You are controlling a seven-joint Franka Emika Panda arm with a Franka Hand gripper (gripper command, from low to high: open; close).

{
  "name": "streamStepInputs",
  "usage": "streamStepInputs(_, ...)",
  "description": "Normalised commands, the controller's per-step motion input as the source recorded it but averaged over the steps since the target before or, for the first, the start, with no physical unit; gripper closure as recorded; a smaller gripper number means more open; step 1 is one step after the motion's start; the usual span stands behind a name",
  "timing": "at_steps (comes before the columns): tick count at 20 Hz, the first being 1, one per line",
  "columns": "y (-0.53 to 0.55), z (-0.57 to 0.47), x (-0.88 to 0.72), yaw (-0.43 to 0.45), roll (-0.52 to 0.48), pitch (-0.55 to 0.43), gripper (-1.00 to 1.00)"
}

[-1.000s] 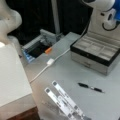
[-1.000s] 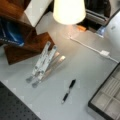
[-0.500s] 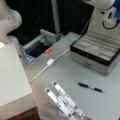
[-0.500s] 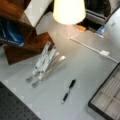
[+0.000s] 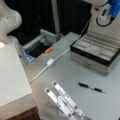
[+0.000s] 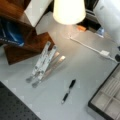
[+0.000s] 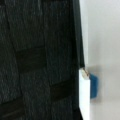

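The gripper's fingers show in no view. Only the arm's white wrist with a blue patch point(image 5: 113, 8) hangs at a front view's top right, above an open black-rimmed case with compartments point(image 5: 96, 53). A bulky white arm link point(image 6: 110, 15) fills a front view's top right. The wrist view shows just dark fabric point(image 7: 37, 60), a pale wall and a small blue piece point(image 7: 93, 86). On the grey table lie a black pen point(image 5: 90, 87) point(image 6: 68, 91) and a folded metal stand point(image 5: 63, 101) point(image 6: 43, 63).
A white cable with an adapter block point(image 5: 50, 62) point(image 6: 104, 53) runs across the table past an orange piece point(image 5: 48, 50). A white box point(image 5: 12, 75) and a white lamp point(image 6: 68, 11) stand by a wooden shelf point(image 6: 22, 37). The case's corner point(image 6: 107, 100) is at bottom right.
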Motion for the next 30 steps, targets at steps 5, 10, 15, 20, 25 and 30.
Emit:
streamStepInputs(5,-0.58,-0.05,-0.28,0.202,-0.168,0.123,-1.00)
streamStepInputs(10,-0.56,-0.14,-0.46,0.193,-0.330,0.048,-1.00)
streamStepInputs(15,-0.35,-0.12,-0.46,0.116,-0.351,-0.014,-1.00)
streamStepInputs(20,-0.26,-0.13,-0.40,0.009,-0.500,-0.004,-1.00)
streamStepInputs(25,-0.25,-0.14,-0.35,-0.109,-0.739,-0.017,-1.00)
streamStepInputs(30,-0.17,-0.16,-0.42,-0.044,-0.586,-0.119,-1.00)
